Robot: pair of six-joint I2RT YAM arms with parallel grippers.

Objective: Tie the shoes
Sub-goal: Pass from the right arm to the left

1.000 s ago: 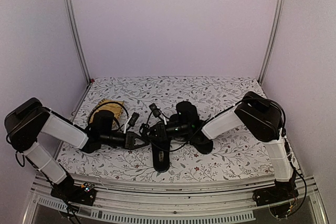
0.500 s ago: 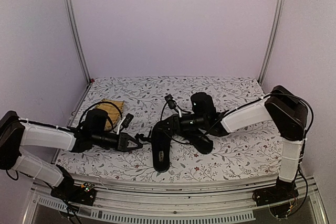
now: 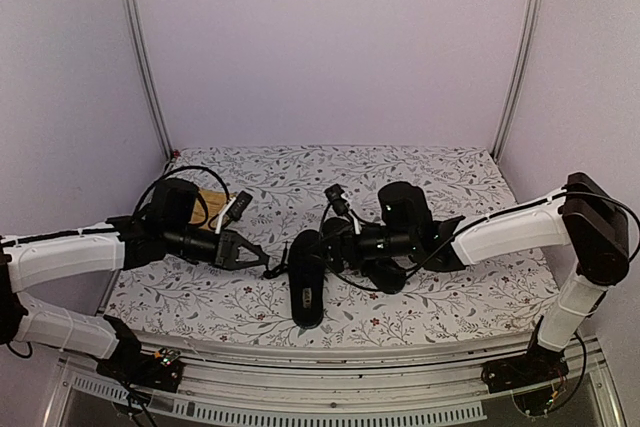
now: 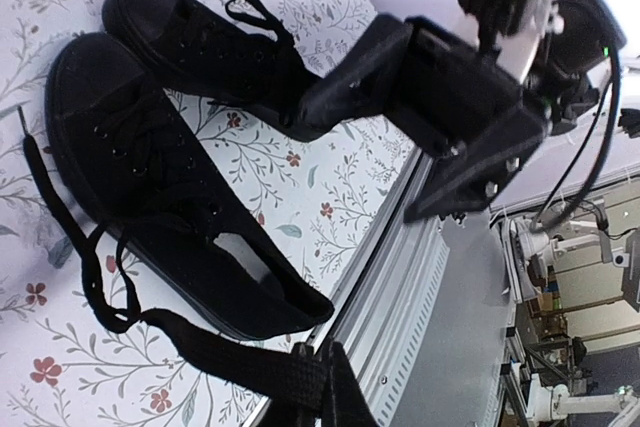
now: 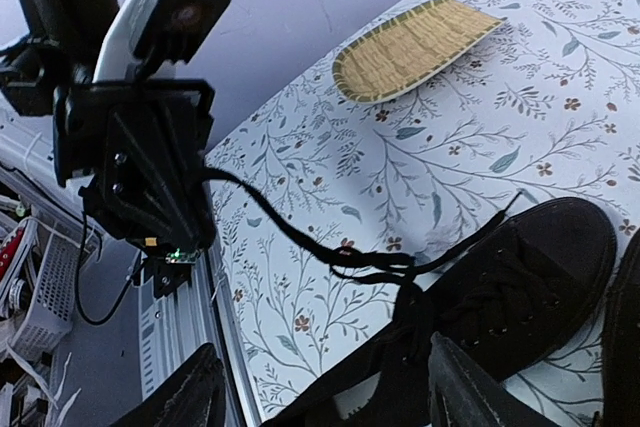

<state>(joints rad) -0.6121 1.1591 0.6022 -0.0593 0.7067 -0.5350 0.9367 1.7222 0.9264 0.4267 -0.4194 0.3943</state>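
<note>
The shoes lie side by side at the middle of the counter. One shoe's lace runs slack to the left fingers, which pinch its end. The right fingers stand spread over the shoes. A mat lies far left.

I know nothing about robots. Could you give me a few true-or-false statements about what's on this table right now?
1. The left gripper pinches a shoelace. True.
2. The right gripper is clamped shut on a lace. False: its fingers stand apart.
3. The shoes stand on the yellow mat. False: the mat lies apart from them, off to the left.
4. Both shoes are black. True.
</note>
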